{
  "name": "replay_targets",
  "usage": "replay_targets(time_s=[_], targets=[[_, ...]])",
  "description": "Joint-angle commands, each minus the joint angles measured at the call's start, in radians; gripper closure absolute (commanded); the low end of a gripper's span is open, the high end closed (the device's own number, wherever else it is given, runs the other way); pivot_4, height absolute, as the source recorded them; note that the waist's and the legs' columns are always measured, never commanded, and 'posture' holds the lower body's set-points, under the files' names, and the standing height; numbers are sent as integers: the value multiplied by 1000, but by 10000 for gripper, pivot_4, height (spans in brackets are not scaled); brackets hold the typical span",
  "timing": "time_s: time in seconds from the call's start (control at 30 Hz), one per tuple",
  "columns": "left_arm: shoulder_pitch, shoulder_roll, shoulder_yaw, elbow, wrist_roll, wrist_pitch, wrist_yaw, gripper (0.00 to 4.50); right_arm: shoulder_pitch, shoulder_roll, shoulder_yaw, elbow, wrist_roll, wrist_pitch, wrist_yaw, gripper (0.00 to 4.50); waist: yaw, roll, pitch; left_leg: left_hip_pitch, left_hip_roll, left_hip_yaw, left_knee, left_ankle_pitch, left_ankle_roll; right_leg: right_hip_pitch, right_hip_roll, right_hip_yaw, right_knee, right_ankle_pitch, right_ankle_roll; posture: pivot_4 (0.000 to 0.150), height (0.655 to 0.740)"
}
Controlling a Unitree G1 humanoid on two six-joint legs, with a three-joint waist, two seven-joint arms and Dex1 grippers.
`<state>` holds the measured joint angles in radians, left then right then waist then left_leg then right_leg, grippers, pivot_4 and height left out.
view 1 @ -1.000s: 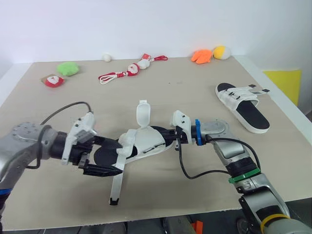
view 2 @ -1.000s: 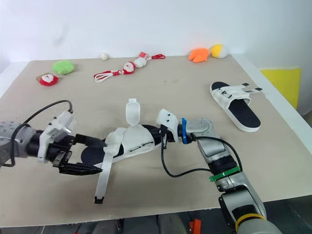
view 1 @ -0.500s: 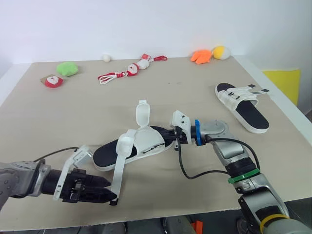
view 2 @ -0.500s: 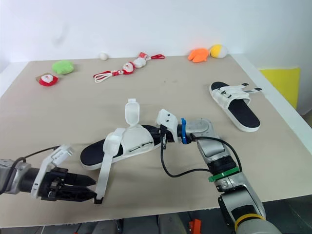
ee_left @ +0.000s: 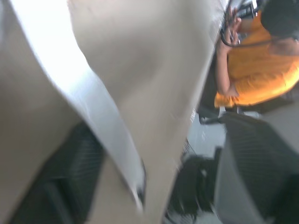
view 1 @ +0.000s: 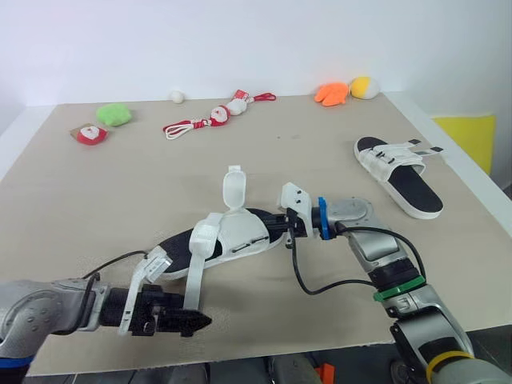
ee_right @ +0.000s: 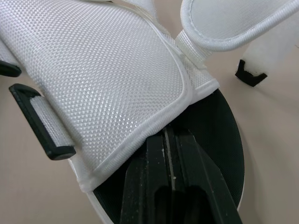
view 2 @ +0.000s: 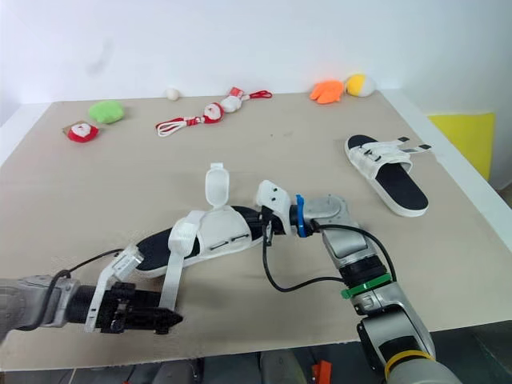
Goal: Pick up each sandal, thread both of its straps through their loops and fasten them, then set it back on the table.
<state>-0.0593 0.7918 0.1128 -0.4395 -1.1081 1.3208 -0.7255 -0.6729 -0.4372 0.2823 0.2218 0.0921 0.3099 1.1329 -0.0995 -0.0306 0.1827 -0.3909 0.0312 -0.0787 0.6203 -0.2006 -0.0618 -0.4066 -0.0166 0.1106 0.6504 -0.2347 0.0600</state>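
The nearer sandal (view 1: 240, 232) lay in the middle of the table (view 1: 96, 200), black sole down and white upper facing me. The right gripper (ee_right: 169, 133) was pushed in at one end, its two fingers pressed flat together under the white mesh upper and resting on the black footbed. One short strap (view 1: 233, 186) stood straight up from the sandal. The long strap (view 1: 194, 276) hung loose and ran down towards the front edge of the table. Its black tip ended right at the left gripper (view 1: 200, 322), which lay low along that edge. That gripper was still open and closing, and did not yet have hold of the strap. A black loop (ee_right: 44, 126) on the side of the upper had white webbing through it.

The second sandal (view 1: 398, 171) lay well apart, near the right edge, with its strap ends poking out sideways. Along the far side were a green plush (view 1: 114, 114), a small red and white toy (view 1: 88, 134), a red cord (view 1: 210, 118) with little figures on it, a white ball (view 1: 176, 96), an orange plush (view 1: 331, 92) and a yellow one (view 1: 364, 86). Beyond the table edge sat a person in an orange top (ee_left: 252, 70).
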Motion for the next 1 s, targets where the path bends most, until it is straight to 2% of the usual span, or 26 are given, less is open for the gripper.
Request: replay_targets(time_s=[0.03, 0.17, 0.27, 0.5, 0.7, 0.8, 0.9, 1.0], targets=[[-12, -10, -17, 17, 29, -15, 25, 24191, 7, 6, 24, -27, 2, 13, 12, 45000, 0, 0, 0, 0, 0, 0, 0, 0, 0, 0, 0, 0, 0, 0, 0, 1500, 7400], [-36, -4, 9, 40, 27, -27, 25, 43894, 24, -6, 27, -56, 5, 24, 20, 45000, 0, 0, 0, -1, 0, 0, -1, 0, 0, -1, 0, 0, 0, 0, 0, 1500, 7400], [-69, 6, 51, 55, 11, -27, 26, 44526, 41, -18, 31, -85, 9, 34, 31, 45000, 0, 0, 0, -1, 0, 0, -1, 0, 0, -1, 0, 0, 0, 0, 0, 1500, 7400], [-209, -24, 187, 124, -112, -12, 77, 44526, 45, -40, 35, -122, 31, 64, 73, 45000, 0, 0, 0, -2, 0, 0, -1, -1, -2, -1, 0, 0, 0, 0, 3, 1500, 7400], [-282, -25, 221, 135, -202, -3, 119, 44526, 29, -40, 44, -96, 13, 50, 65, 45000, 0, -1, 0, -2, 0, -1, -1, -2, -2, -1, 0, 0, 0, 0, 4, 1500, 7400], [-359, -59, 243, 162, -263, -51, 158, 44526, 28, -39, 47, -88, 5, 41, 60, 45000, 1, -1, 1, -2, 0, -1, -1, -2, -2, -1, 0, 0, 0, 0, 4, 1500, 7400], [-402, -91, 234, 145, -251, -109, 150, 44526, 28, -34, 49, -90, 0, 38, 50, 45000, 0, -1, 1, -2, 0, 0, -1, -2, -2, -1, 0, 0, 0, 0, 5, 1500, 7400], [-408, -92, 165, 104, -147, -202, 40, 44526, 28, -31, 62, -98, -7, 53, 46, 45000, 0, -1, 1, -2, 0, -1, -1, -2, -2, -1, 1, 0, 0, 0, 5, 1500, 7400]])
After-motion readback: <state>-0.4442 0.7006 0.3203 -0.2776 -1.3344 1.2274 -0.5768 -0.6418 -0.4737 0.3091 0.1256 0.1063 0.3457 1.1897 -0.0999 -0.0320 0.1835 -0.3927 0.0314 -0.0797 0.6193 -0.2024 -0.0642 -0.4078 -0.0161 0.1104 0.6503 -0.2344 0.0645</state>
